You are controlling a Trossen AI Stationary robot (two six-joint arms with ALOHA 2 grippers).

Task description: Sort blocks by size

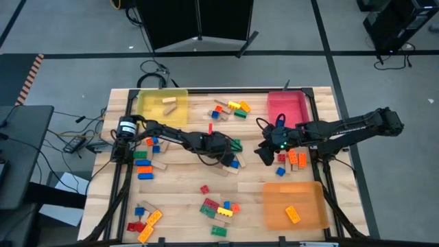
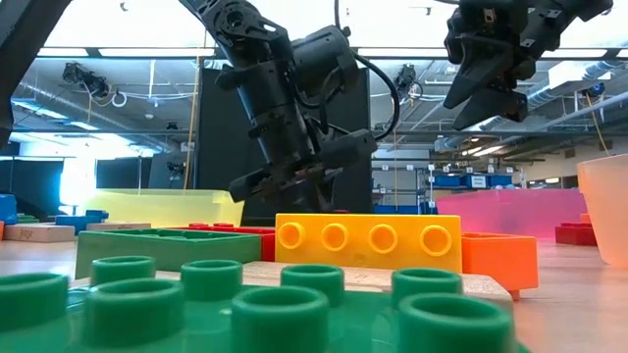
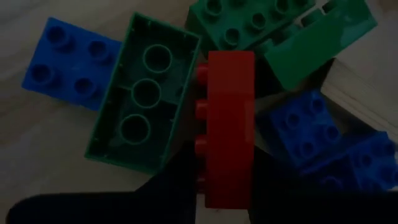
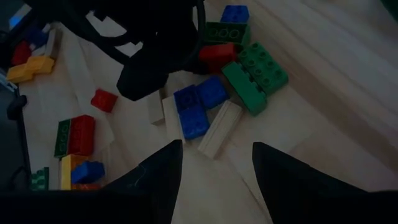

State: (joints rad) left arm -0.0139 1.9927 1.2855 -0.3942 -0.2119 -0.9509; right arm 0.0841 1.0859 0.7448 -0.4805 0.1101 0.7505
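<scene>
A long red studded plastic brick stands on its side in the pile of blocks near the middle of the wooden table, and the left gripper has its two dark fingers closed against its long faces, pinching it. Touching the red brick on one side lies an upturned green brick, hollow underside showing three round tubes; beyond that sits a square blue four-stud brick. On the other side lie two more green studded bricks, a pair of blue bricks and a plain tan wooden block. No lettering can be read on any stud.

From above, the left arm reaches from the table's left edge to this pile, between a translucent yellow tray holding two wooden blocks and a translucent orange tray holding one orange brick. A translucent pink-red tray stands at the far right. The right gripper hangs above the table just right of the pile, its fingers apart and holding nothing. Further loose bricks lie scattered along the left edge, the near edge and beside the right arm.
</scene>
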